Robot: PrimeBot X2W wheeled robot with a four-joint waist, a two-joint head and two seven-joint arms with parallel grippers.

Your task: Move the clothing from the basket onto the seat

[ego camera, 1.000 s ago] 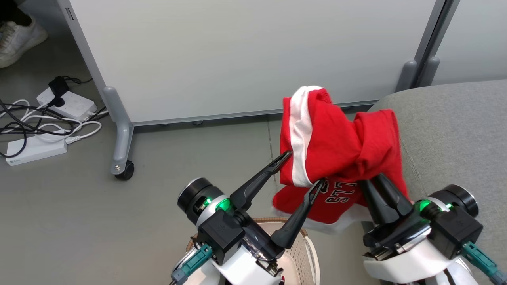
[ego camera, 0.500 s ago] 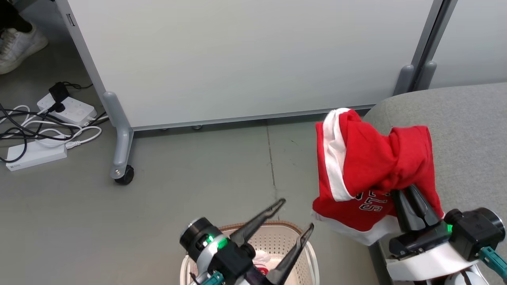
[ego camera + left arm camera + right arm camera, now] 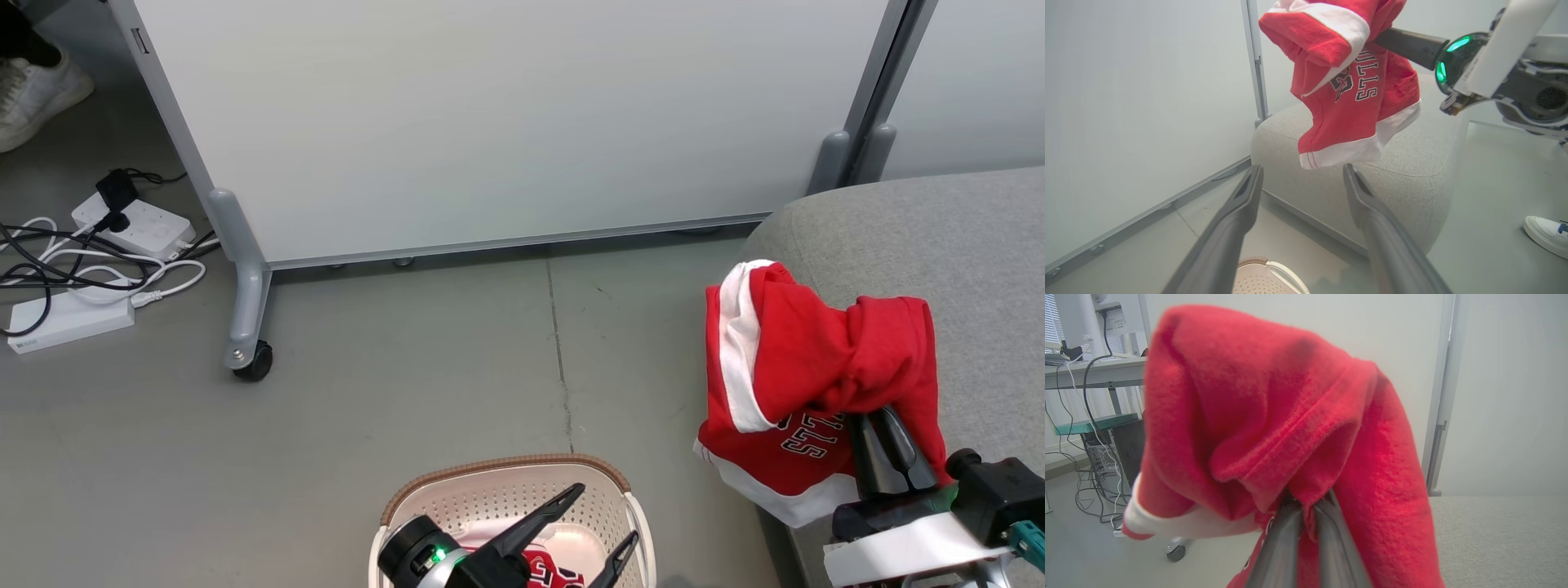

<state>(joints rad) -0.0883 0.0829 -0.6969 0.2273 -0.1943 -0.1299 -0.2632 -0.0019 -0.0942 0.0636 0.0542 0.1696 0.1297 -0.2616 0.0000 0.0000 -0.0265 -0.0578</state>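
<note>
Red clothing (image 3: 816,359) with white trim hangs bunched from the right gripper (image 3: 875,420), whose two dark fingers (image 3: 1286,539) are pinched tight together on a fold of the fabric. Black-and-white lettering shows on the part that droops just left of the fingers, above a broad white hem. The bundle hangs over the rounded near corner of the grey seat (image 3: 939,237), which spreads out ahead of and to the right of that gripper. Whether the hem touches the cushion cannot be told.

The left gripper (image 3: 607,511) stands wide open and empty, its fingers (image 3: 1241,204) spread well apart, low and to the left of the right gripper. Directly beneath it sits the cream basket (image 3: 506,469) with its brown woven-look rim. A second red piece (image 3: 555,569) with lettering lies inside, under the open fingers.

From the left wrist, the held clothing hangs above and beyond the fingertips, with the seat behind it.

Ahead of both grippers stands a pale partition panel (image 3: 506,114) on a grey leg with a black caster (image 3: 257,359). Far off to the left of the left gripper, white power strips (image 3: 135,216) and tangled cables (image 3: 57,253) lie on the grey floor (image 3: 392,392), and a white shoe (image 3: 37,90) shows at the corner.
</note>
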